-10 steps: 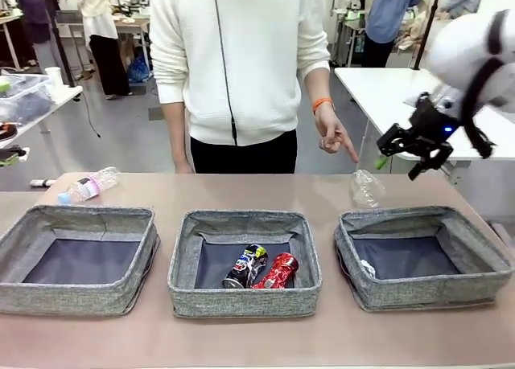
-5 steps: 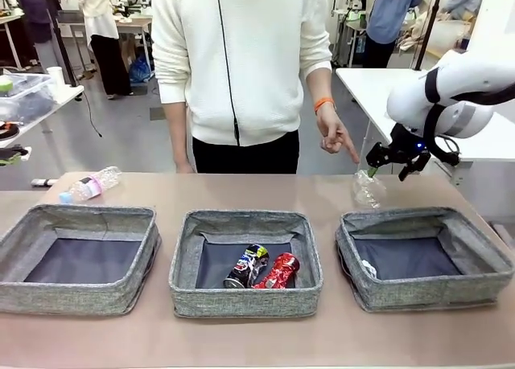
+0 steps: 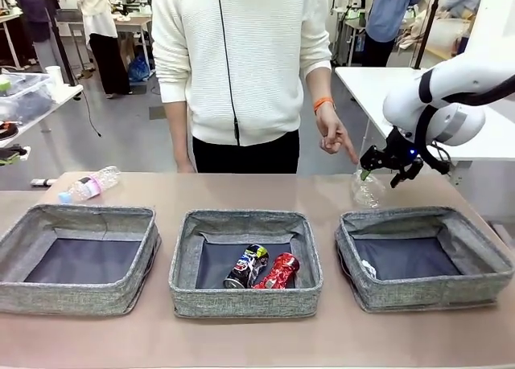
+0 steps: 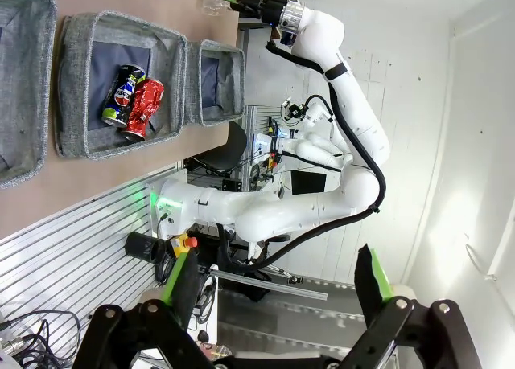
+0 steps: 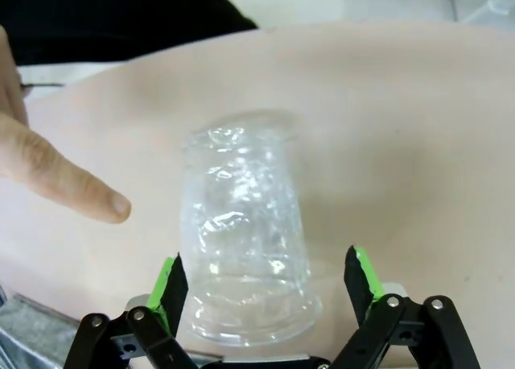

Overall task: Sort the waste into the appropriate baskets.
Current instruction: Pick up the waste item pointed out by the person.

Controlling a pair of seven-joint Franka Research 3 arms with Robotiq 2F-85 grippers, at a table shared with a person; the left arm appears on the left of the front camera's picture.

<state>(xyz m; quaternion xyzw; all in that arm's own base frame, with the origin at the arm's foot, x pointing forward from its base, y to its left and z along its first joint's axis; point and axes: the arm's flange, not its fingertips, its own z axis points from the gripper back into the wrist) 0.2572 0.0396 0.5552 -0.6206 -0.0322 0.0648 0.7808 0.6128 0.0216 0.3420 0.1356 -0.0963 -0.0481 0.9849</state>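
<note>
Right gripper (image 5: 265, 282), jaws released, flanks the clear plastic cup (image 5: 245, 240) near the tabletop's (image 3: 241, 194) far right corner, behind the right basket (image 3: 424, 293), beside the person's pointing hand (image 3: 333, 136); left gripper (image 4: 275, 279) jaws released, empty.

Front and distant left-wrist views share baskets (image 3: 241, 298).

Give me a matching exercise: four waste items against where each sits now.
1. dark printed can
2. small white crumpled paper wad
3. pink-labelled, blue-capped clear plastic bottle
4. unlabelled crumpled clear plastic cup

A. on the table behind the left grey woven basket
B. between open jaws of the right gripper
C. in the middle grey woven basket
D. in the right grey woven basket

Pairs: 1-C, 2-D, 3-A, 4-B
</note>
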